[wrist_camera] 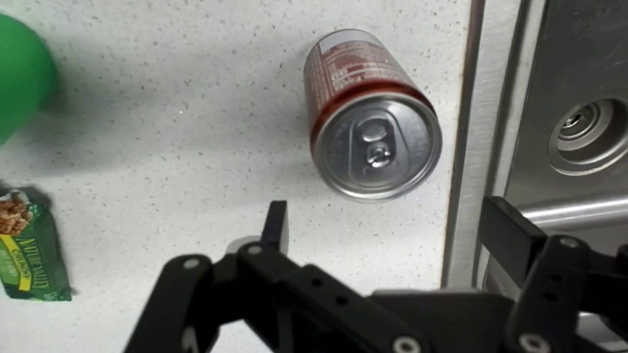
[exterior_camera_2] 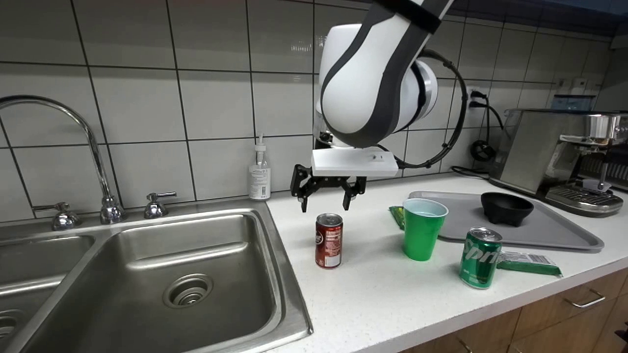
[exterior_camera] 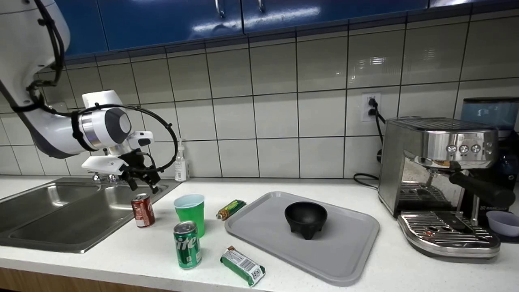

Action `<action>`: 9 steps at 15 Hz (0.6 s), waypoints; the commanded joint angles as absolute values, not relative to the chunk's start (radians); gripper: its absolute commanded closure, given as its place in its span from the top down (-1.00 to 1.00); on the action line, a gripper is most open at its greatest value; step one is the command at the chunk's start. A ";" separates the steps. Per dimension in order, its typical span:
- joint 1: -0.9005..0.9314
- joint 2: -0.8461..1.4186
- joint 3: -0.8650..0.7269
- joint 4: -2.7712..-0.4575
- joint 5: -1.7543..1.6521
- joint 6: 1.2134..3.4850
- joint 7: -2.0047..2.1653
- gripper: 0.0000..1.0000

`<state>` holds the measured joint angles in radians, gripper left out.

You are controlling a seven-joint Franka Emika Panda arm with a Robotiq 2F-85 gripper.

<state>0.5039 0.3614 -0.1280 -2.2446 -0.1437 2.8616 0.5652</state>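
Your gripper [exterior_camera_2: 325, 207] is released: its two fingers [wrist_camera: 277, 223] are spread wide, point downward and hold nothing. Just below them you have the red soda can [exterior_camera_2: 328, 241], upright on the white speckled counter [exterior_camera_2: 355, 304] and apart from both fingertips. The wrist view shows you its silver lid and pull tab within the span between the fingers.

To one side of your gripper, close by the can, lies the stainless-steel sink [exterior_camera_2: 147, 274]; in the wrist view one finger shows against its rim. From your gripper toward the tiled wall [exterior_camera_2: 216, 108], a pump bottle [exterior_camera_2: 260, 177] stands at the sink's corner, with the chrome faucet [exterior_camera_2: 111, 212] farther off along the wall.

On the gripper's side away from the sink, the green plastic cup [exterior_camera_2: 423, 231] is the next thing along, upright and well apart from the fingers, with the Sprite can [exterior_camera_2: 480, 260] near it, closer to the counter's front edge. A Nature Valley Crunchy bar [wrist_camera: 34, 260] lies past the cup, nearer the wall. Farther from your gripper, by the front edge, a second wrapped bar [exterior_camera: 243, 267] lies barcode up.

Beyond these, well away from your gripper, the gray tray [exterior_camera: 348, 239] lies flat with a footed black bowl [exterior_camera: 306, 219] upright on it. Farthest out on that same side, the steel espresso machine [exterior_camera: 442, 136] stands past the tray.
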 commanded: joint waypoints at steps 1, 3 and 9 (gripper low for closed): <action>0.463 0.301 -0.109 -2.257 -0.152 2.839 0.560 1.00; 0.449 0.279 -0.111 -2.263 -0.159 2.840 0.558 1.00; 0.399 0.223 -0.115 -2.279 -0.169 2.846 0.559 1.00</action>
